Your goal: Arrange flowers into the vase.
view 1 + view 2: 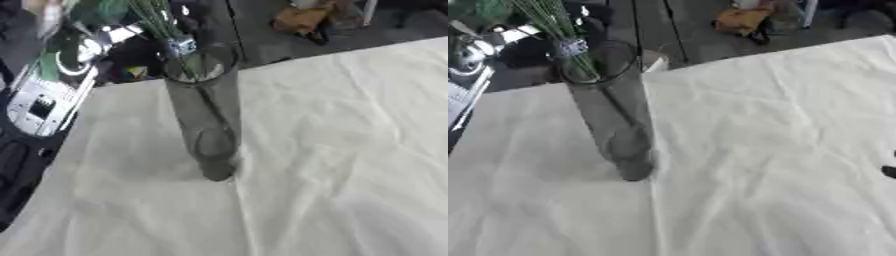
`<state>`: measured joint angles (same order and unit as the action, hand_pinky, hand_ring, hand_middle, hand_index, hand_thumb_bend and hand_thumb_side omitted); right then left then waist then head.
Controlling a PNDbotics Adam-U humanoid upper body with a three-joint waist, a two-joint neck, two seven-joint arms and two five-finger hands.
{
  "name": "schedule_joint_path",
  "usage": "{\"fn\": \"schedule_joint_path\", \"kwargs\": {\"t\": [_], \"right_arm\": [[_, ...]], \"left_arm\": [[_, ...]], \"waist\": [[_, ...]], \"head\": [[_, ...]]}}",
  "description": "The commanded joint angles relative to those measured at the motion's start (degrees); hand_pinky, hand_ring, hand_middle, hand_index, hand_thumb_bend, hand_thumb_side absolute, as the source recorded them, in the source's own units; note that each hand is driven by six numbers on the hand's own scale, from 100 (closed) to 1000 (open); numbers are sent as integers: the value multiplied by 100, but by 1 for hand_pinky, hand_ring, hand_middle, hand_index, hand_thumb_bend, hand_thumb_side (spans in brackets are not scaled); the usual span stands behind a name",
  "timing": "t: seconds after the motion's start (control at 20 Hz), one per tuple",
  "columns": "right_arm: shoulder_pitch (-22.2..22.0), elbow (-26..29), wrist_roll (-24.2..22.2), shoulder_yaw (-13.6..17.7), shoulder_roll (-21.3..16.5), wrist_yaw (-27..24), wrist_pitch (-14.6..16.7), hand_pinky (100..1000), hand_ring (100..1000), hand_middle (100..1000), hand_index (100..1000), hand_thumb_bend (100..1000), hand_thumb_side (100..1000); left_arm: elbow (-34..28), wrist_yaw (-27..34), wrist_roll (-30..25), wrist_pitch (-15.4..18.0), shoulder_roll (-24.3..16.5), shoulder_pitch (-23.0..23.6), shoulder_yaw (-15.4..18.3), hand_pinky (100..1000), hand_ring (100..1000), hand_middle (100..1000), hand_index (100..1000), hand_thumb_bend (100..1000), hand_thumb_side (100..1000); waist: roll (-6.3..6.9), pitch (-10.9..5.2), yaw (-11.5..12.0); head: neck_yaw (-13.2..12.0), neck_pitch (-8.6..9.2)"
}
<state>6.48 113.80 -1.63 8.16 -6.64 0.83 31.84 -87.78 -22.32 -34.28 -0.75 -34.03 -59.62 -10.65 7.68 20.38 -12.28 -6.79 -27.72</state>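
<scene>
One vase, one bunch of stems, and this is how your scene lies, nearest first.

Cloth: your white tablecloth [332, 165] fills the near ground, creased and rumpled, with the table tilted in both eye views.

Right hand: only a small dark bit shows at the right edge of your right eye view [889, 171], held above the cloth; I cannot tell whether those fingers are apart or together.

Vase: the tall clear glass vase [206, 115] stands upright on the cloth, left of centre, its base near the middle and its rim up toward the far edge of the table.

Flowers: green stems [162, 22] sit in the vase, running down through the glass and fanning up and left above the rim; something pale shows on them just above the rim.

Left arm: black and silver, coming in along the left edge [44, 100], beside the vase; its fingers are not visible to you, so I cannot tell their state.

Beyond: dark floor, and an orange-brown object [302, 20] well apart at the top.
</scene>
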Motion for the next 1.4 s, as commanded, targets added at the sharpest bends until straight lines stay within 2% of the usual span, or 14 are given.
{"fn": "schedule_joint_path", "kwargs": {"t": [0.05,0.45,0.6,1.1,1.4], "right_arm": [[-1,80,0,37,-110,-52,-35,736,826,690,913,100,1000],[-3,80,-11,47,-148,-97,-84,736,823,687,913,100,1000],[-7,80,-8,53,-159,-113,-88,735,823,686,913,100,1000],[5,80,-3,75,-149,-133,-116,736,824,685,913,100,1000],[7,80,-5,72,-143,-130,-128,736,824,684,913,100,1000]], "left_arm": [[-121,-87,-36,31,-221,-154,151,762,840,894,1000,488,1000],[-92,-143,-390,149,-256,-176,185,812,875,934,1000,551,1000],[-92,-346,-616,199,-300,-181,224,833,887,942,1000,574,1000],[-127,-787,-1221,417,-359,-56,252,852,893,946,1000,505,1000],[-234,-907,-1459,485,-444,16,310,859,895,948,1000,564,1000]], "waist": [[62,-254,17],[89,-296,42],[95,-310,48],[92,-309,44],[84,-309,55]], "head": [[-25,-35],[-42,-63],[-44,-66],[-35,-70],[-21,-58]]}}
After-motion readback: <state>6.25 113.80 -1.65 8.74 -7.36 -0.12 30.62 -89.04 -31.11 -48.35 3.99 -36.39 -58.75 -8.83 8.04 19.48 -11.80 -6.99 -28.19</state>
